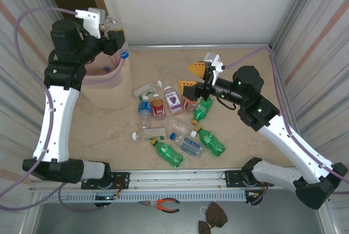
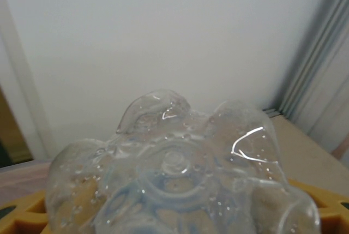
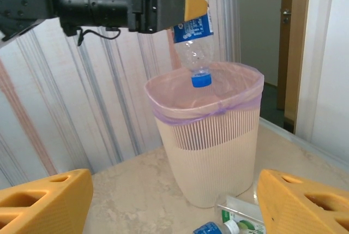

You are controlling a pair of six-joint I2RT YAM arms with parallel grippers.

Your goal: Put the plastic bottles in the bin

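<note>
Holding a clear blue-labelled bottle [image 3: 192, 29] cap-down over the bin [image 3: 218, 152] in the left gripper [image 3: 188, 5], base cut off at the frame's top, with the right gripper [image 1: 191, 78] spread wide and empty above loose bottles [image 1: 168, 154] on the table [image 1: 109, 130], perhaps ten, several overlapping.

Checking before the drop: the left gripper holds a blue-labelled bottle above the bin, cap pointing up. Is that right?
No, the cap points down. In the right wrist view the left gripper holds the blue-labelled bottle above the bin, its blue cap lowest.
</note>
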